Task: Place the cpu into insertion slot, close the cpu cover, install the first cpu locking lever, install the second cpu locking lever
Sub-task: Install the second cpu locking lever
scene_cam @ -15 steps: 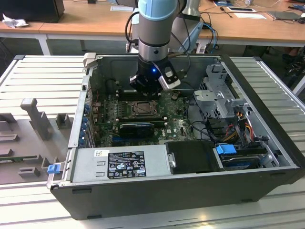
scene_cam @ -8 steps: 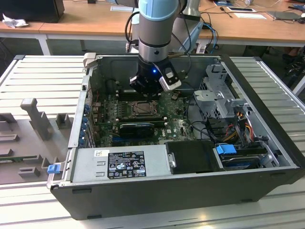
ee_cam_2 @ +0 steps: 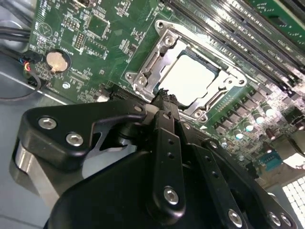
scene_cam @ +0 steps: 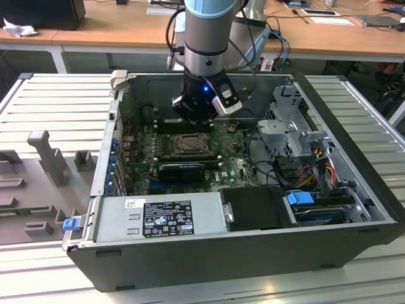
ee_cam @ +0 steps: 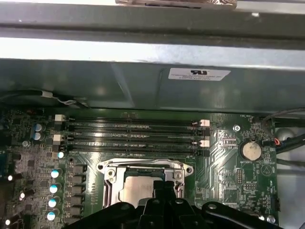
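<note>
The cpu (ee_cam_2: 193, 78), pale silvery square, sits framed by the cpu cover (ee_cam_2: 157, 52).

One pale silvery square cpu (ee_cam_2: 190, 78) sits under one dull-silver metal cpu cover (ee_cam_2: 164, 47). One round silver coin battery (ee_cam: 250, 150) lies nearby. Four long black memory slots (ee_cam: 131, 135) run alongside.

cpu (ee_cam_2: 190, 78) top looks like pale brushed metal, pretty matt. The cpu cover (ee_cam_2: 157, 52) around it is dull silver stamped metal with shiny screws. Green motherboard (ee_cam_2: 95, 43) has that semi-gloss lacquer. The gripper (ee_cam_2: 164, 102) is matt black, plasticky-looking, with bright steel bolts. The case (scene_cam: 157, 259) is grey sheet metal.
</note>
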Robot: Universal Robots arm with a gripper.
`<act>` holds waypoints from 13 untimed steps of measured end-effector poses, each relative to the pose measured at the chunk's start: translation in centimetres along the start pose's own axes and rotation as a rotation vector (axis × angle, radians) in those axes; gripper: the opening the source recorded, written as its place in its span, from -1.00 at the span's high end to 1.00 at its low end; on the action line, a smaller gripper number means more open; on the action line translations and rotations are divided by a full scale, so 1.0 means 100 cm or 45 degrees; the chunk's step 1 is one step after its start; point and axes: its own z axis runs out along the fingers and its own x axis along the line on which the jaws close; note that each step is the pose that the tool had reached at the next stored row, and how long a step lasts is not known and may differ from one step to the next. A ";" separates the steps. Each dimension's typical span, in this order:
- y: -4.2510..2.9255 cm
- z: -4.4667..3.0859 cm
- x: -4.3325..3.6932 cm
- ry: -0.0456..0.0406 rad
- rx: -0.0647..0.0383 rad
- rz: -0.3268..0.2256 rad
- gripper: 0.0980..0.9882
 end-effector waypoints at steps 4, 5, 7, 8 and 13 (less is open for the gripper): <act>-0.0136 -0.0016 0.0005 0.000 0.000 0.000 0.98; -0.0188 -0.0021 0.0006 0.000 0.000 0.000 0.98; -0.0229 -0.0027 0.0007 0.000 0.000 0.000 0.98; -0.0251 -0.0030 0.0008 0.000 0.000 0.000 0.98; -0.0398 -0.0035 0.0012 0.003 0.000 -0.001 0.98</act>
